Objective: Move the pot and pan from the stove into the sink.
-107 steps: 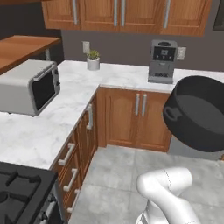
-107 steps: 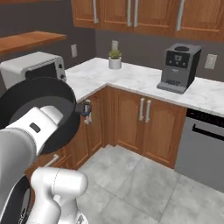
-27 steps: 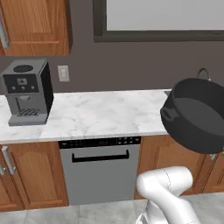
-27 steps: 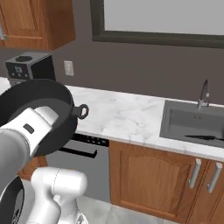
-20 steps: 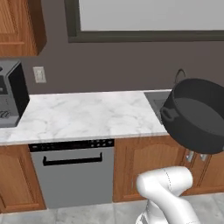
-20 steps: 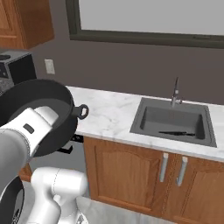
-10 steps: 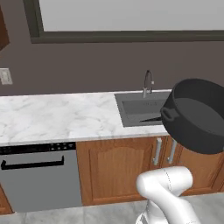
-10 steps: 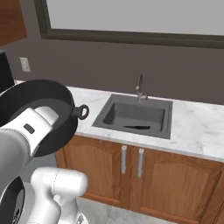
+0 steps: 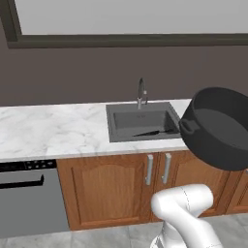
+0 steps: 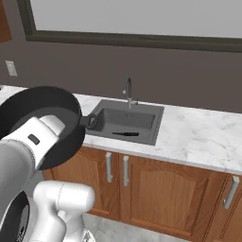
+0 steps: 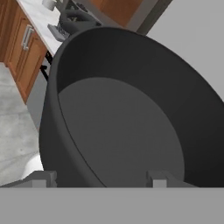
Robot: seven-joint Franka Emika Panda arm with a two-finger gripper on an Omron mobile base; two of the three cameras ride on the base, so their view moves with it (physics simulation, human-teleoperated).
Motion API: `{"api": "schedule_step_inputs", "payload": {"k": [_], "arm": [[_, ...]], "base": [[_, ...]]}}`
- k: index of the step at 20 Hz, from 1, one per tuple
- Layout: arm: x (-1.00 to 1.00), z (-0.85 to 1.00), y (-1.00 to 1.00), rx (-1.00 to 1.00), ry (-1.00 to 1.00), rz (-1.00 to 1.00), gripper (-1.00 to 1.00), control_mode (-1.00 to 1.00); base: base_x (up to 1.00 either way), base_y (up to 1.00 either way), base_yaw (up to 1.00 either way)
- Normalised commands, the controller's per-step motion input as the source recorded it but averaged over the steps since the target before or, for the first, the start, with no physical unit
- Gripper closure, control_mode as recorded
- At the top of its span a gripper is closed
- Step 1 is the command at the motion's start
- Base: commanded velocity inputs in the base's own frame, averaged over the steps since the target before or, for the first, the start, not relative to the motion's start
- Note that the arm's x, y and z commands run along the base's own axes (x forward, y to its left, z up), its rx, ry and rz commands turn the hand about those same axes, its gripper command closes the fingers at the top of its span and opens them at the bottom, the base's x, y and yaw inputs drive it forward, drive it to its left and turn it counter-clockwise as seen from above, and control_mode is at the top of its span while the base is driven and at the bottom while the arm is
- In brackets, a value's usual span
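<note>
The dark grey pot (image 9: 218, 128) hangs tilted in the air in front of the counter, just right of the sink (image 9: 138, 118) in the left base view. In the right base view the pot (image 10: 52, 120) is at the left, partly behind my arm. My gripper (image 11: 99, 179) is shut on the pot's rim, and the hand view looks into the pot (image 11: 122, 131). The sink (image 10: 142, 116) has a curved faucet (image 10: 127, 92). The pan (image 9: 152, 132) lies low in the basin, with mostly its long black handle (image 10: 125, 133) showing. The stove is out of view.
A marble counter (image 9: 53, 131) runs left and right of the sink over wooden cabinet doors (image 9: 104, 193). A dishwasher front (image 9: 24, 198) sits at the far left. A dark wall with a window frame (image 10: 142, 40) rises behind. Grey floor lies before the cabinets.
The whole scene has slid left in both base views as the base drove along the counter, bringing the sink to the middle. The pot stays held in the same pose.
</note>
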Motion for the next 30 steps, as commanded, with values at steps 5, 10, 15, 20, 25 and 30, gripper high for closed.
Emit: {"api": "schedule_step_inputs", "payload": {"k": [5, 10, 15, 20, 25, 30], "arm": [[0.0, 0.0, 0.0, 0.0, 0.0, 0.0, 1.0, 1.0], [0.0, 0.0, 0.0, 0.0, 0.0, 0.0, 1.0, 1.0], [0.0, 0.0, 0.0, 0.0, 0.0, 0.0, 1.0, 1.0], [0.0, 0.0, 0.0, 0.0, 0.0, 0.0, 1.0, 1.0], [0.0, 0.0, 0.0, 0.0, 0.0, 0.0, 1.0, 1.0], [0.03, -0.01, 0.0, 0.0, 0.01, 0.0, 1.0, -1.0]], "base": [[0.05, -0.02, 0.0], [0.56, -0.01, 0.0], [0.73, -0.11, 0.0], [0.58, -0.15, 0.01], [0.06, -0.03, 0.02], [0.0, 0.0, 0.0]]}}
